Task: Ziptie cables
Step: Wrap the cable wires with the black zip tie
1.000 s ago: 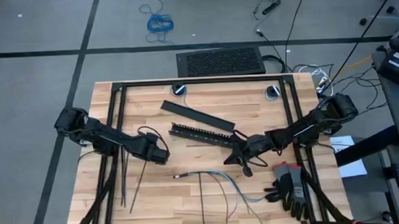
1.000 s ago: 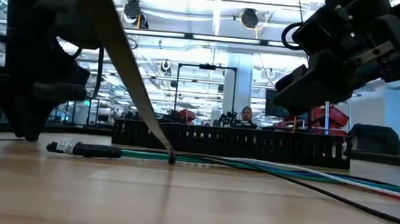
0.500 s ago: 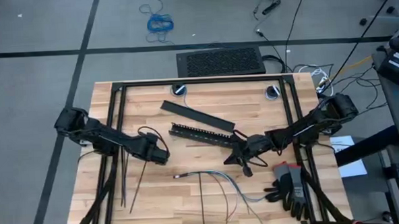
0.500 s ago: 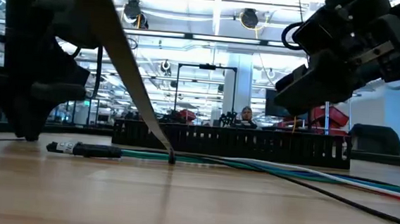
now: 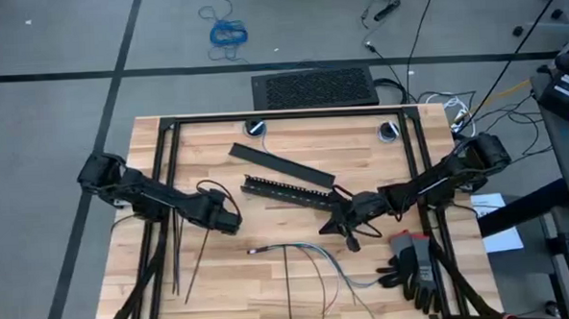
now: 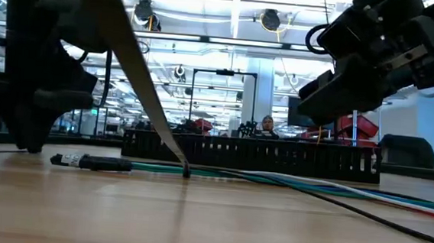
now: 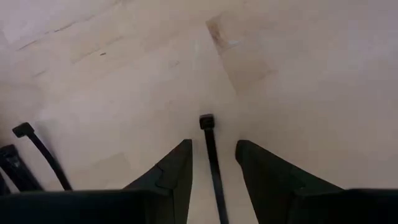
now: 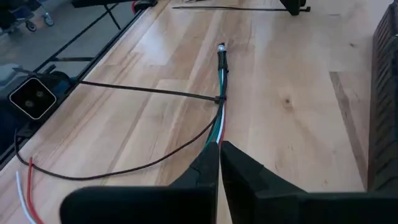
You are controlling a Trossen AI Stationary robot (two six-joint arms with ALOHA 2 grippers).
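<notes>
From above, my left claw [image 5: 231, 222] is on the left of the bench [image 5: 213, 288], beside the zipties [image 5: 176, 256]. My right claw [image 5: 337, 220] is above the cables [image 5: 303, 255], near the slotted bar [image 5: 286, 191].

Level view: one ziptie [image 6: 140, 70] leans down onto the cables [image 6: 289, 184].

Left wrist: my fingers [image 7: 171, 177] are apart, around a ziptie [image 7: 212, 165].

Right wrist: my fingers [image 8: 245, 174] are almost together, empty, over the cables [image 8: 219, 106].

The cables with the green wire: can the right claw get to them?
Probably yes. The right claw hangs just above the cables with nothing between them. It is shut, though, so it would likely need to open and come down first.
</notes>
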